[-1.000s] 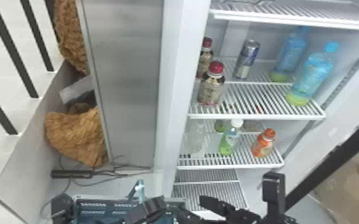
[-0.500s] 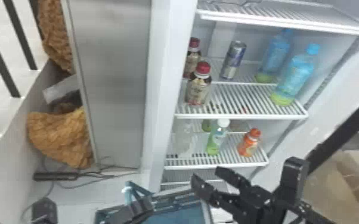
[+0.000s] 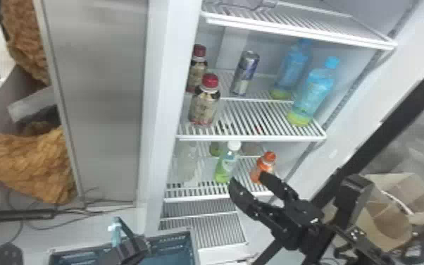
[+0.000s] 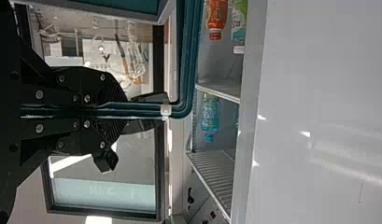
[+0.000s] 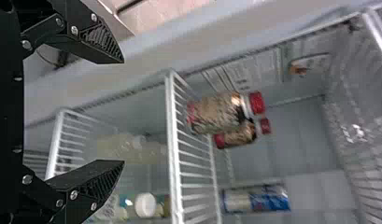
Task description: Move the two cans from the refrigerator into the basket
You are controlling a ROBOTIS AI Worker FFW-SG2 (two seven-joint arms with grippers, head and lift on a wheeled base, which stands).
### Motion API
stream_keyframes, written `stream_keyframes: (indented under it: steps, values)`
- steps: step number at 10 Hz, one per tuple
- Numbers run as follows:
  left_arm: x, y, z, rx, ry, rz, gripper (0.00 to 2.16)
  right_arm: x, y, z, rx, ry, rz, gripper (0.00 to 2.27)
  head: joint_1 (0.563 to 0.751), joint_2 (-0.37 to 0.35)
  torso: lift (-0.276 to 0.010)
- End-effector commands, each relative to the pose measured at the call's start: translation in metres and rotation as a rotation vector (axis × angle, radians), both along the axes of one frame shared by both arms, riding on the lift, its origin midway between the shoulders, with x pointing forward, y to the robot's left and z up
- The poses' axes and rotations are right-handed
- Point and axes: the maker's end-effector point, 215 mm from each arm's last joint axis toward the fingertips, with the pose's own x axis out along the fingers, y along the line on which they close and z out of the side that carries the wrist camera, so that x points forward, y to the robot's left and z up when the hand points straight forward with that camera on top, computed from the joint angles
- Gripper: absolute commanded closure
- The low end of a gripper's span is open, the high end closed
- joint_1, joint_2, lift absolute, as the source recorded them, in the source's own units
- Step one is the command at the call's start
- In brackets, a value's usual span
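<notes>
Clear lane at 12 o'clock, tight at 11 and 1.
Ahead of my right gripper [image 3: 246, 178], over the shelf's [image 3: 250, 137] front edge, bare wire reaches the can [image 3: 245, 72]; a red-capped bottle [image 3: 204, 104] blocks 11, a blue-capped bottle [image 3: 314, 93] 1, an upper shelf [image 3: 297, 34] overhead.

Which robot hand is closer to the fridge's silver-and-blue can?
Right. The right gripper hovers open in front of and below the can; the left gripper is farther off, holding the basket.
</notes>
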Motion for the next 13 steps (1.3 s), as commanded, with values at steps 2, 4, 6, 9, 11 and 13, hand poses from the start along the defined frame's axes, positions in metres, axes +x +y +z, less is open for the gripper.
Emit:
stream_keyframes:
  steps: [2, 4, 6, 9, 11, 13]
  values:
    - [0.002, 0.000, 0.001, 0.000, -0.004, 0.002, 1.19, 0.018, -0.030, 0.027, -0.021, -0.103, -0.073, 0.31, 0.695, -0.350, -0.031]
    - [0.002, 0.001, 0.001, 0.001, -0.004, 0.004, 1.19, 0.035, -0.047, 0.041, -0.024, -0.164, -0.123, 0.31, 0.695, -0.350, -0.031]
    - [0.002, 0.002, 0.000, 0.002, -0.003, 0.006, 1.19, 0.047, -0.059, 0.037, -0.023, -0.185, -0.158, 0.31, 0.695, -0.350, -0.031]
    - [0.005, 0.003, 0.003, -0.001, -0.012, 0.013, 1.19, 0.059, -0.075, 0.049, -0.031, -0.225, -0.227, 0.31, 0.695, -0.350, -0.031]
    - [0.007, 0.002, 0.005, 0.000, -0.020, 0.009, 1.19, 0.067, -0.083, 0.049, -0.023, -0.237, -0.257, 0.31, 0.695, -0.350, -0.031]
    - [0.009, 0.001, 0.007, -0.001, -0.025, 0.007, 1.19, 0.083, -0.096, 0.047, -0.009, -0.243, -0.309, 0.31, 0.695, -0.350, -0.031]
